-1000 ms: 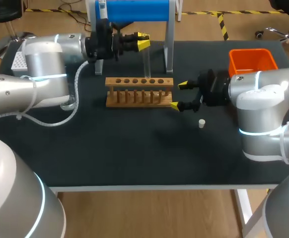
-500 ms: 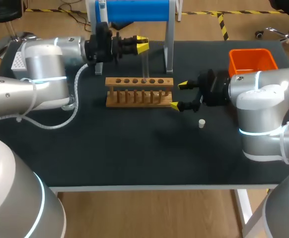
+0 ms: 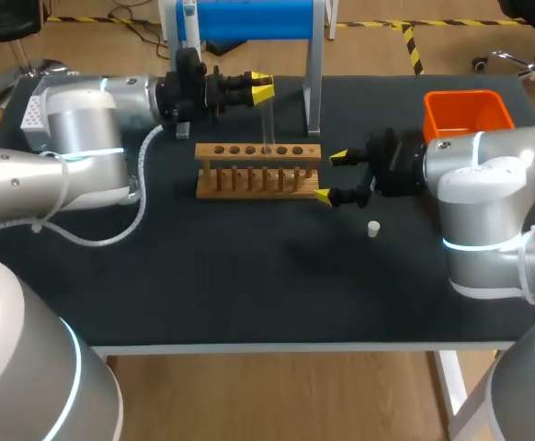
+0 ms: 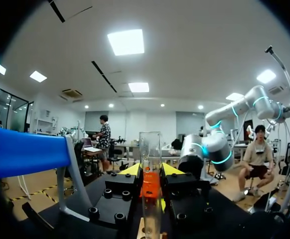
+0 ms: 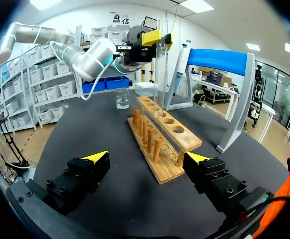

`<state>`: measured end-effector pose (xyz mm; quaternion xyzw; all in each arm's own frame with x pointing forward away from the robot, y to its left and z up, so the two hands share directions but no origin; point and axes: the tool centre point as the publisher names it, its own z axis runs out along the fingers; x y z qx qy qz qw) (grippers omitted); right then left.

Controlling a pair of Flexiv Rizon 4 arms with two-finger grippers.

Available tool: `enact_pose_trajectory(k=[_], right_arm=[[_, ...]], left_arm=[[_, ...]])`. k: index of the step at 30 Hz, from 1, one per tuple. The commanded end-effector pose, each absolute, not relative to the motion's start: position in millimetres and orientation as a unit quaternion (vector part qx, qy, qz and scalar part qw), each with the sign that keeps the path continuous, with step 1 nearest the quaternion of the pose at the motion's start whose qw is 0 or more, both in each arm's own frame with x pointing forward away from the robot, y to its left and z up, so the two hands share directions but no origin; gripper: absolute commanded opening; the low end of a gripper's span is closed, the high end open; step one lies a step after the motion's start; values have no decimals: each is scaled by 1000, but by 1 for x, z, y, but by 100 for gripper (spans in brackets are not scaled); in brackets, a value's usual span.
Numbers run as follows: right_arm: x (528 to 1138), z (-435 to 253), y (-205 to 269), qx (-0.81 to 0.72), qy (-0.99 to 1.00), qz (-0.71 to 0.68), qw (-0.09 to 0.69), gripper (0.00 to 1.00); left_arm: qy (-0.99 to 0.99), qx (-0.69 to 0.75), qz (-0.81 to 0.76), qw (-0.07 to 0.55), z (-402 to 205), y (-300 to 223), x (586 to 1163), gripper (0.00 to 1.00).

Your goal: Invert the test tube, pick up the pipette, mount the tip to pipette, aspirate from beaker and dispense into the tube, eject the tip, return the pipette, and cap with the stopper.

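My left gripper [image 3: 261, 86] is clamped on the clear glass test tube [image 3: 268, 124], open end up as far as I can tell. Over the last second it has eased a touch nearer and lower, and the tube's base now sits right at a hole in the wooden test tube rack [image 3: 258, 175]. I'd say the upright tube is almost seated. My right gripper [image 3: 334, 176] hasn't budged: fingers spread wide, nothing in them, just off the rack's right end. The small white stopper [image 3: 373, 228] lies near it on the black bench [image 3: 249, 276], and the hanging pipette [image 5: 183, 54] comes next.
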<state>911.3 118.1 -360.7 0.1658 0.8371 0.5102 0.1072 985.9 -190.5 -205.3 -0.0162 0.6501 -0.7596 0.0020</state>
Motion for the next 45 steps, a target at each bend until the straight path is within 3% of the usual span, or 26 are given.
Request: enact_pose_trajectory(k=[1, 45], right_arm=[[911, -361, 117, 165, 837, 511, 108, 100], [911, -361, 117, 165, 837, 511, 108, 100]], left_arm=[[650, -16, -760, 1, -209, -191, 988, 0], [682, -17, -731, 10, -212, -189, 989, 0]])
